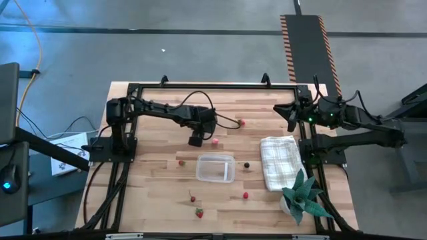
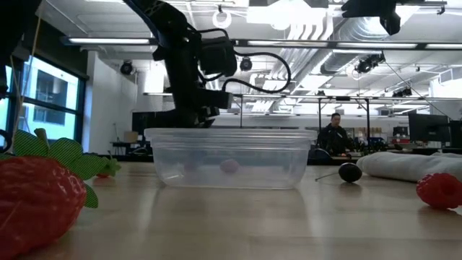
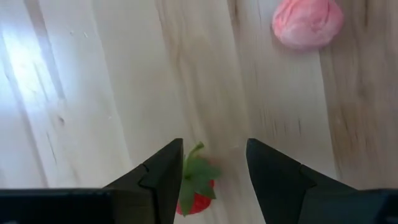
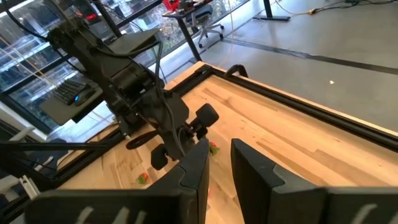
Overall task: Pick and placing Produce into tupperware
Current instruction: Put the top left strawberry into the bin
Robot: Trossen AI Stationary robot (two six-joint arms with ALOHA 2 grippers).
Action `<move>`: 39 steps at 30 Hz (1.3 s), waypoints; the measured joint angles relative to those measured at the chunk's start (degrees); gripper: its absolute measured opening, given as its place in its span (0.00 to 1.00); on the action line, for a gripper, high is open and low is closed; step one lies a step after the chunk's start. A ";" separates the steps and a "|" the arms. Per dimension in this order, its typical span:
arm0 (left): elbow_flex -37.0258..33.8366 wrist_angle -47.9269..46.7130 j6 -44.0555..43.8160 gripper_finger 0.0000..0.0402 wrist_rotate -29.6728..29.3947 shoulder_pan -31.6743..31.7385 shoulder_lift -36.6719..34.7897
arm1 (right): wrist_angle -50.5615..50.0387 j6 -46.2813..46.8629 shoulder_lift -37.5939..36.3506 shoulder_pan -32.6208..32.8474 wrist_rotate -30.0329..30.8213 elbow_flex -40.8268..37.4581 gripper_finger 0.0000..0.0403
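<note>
The clear tupperware (image 1: 215,168) stands on the table's middle, with nothing showing inside it. Red strawberry pieces lie scattered: one (image 1: 181,162) to its left, one (image 1: 241,123) farther back, and three near the front edge, such as (image 1: 199,213). A pinkish piece (image 1: 215,141) and a dark berry (image 1: 246,165) lie close to the container. My left gripper (image 1: 195,140) hovers open behind the tupperware. In its wrist view a strawberry (image 3: 196,186) lies on the wood between the fingers, with the pinkish piece (image 3: 308,22) farther off. My right gripper (image 1: 291,113) waits nearly closed at the far right.
A folded white checked cloth (image 1: 279,160) lies right of the tupperware, and a green spiky plant (image 1: 303,193) stands at the near right corner. Black frame rails run along the far edge. In the low view a big strawberry (image 2: 36,202) fills the near left.
</note>
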 joint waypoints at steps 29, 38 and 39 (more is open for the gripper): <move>0.28 -0.24 -0.05 0.42 0.11 5.05 0.35 | 0.05 0.22 0.00 0.28 -0.13 0.00 0.15; 0.28 -0.20 2.87 0.42 1.18 4.08 0.35 | 0.06 0.22 0.00 0.28 -0.13 0.00 0.15; 0.28 -0.18 3.03 0.42 1.16 4.07 0.35 | 0.05 0.22 0.00 0.28 -0.12 0.00 0.15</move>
